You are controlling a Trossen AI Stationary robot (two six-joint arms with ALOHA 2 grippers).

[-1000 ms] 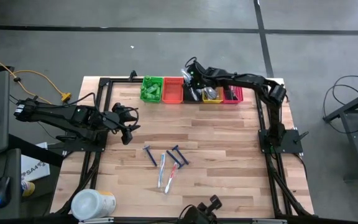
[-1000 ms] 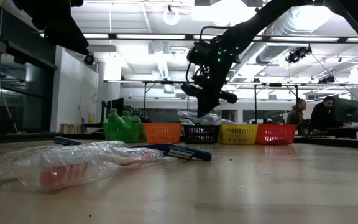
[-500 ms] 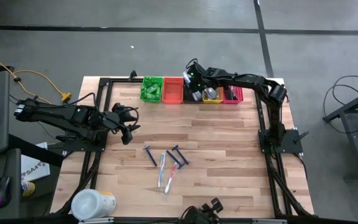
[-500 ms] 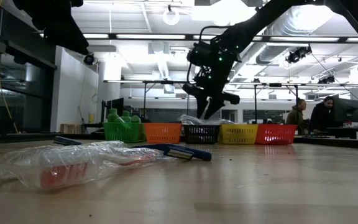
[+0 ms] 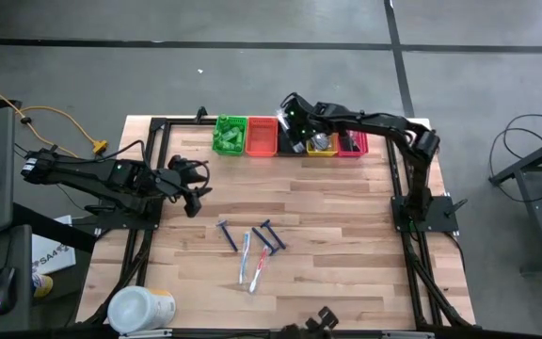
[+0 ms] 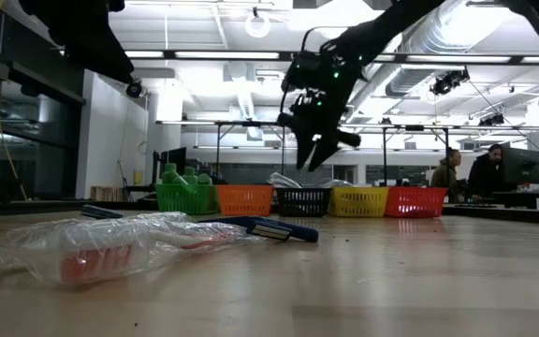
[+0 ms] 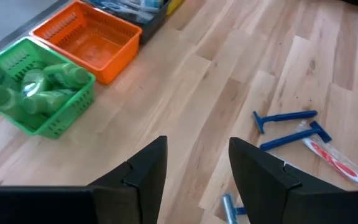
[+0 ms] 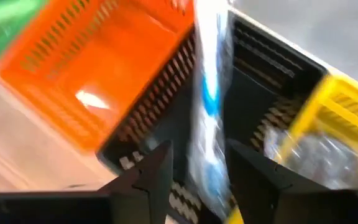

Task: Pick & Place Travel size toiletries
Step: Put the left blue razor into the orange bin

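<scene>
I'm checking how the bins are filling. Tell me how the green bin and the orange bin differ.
Contents: the green bin holds several green bottles; the orange bin looks empty, its floor bare.
Place: the green bin ends the row; the orange bin sits between it and the black bin.
Colour: one green, one orange.
Both are small slotted plastic baskets of like shape, standing upright along the table's far edge.
</scene>
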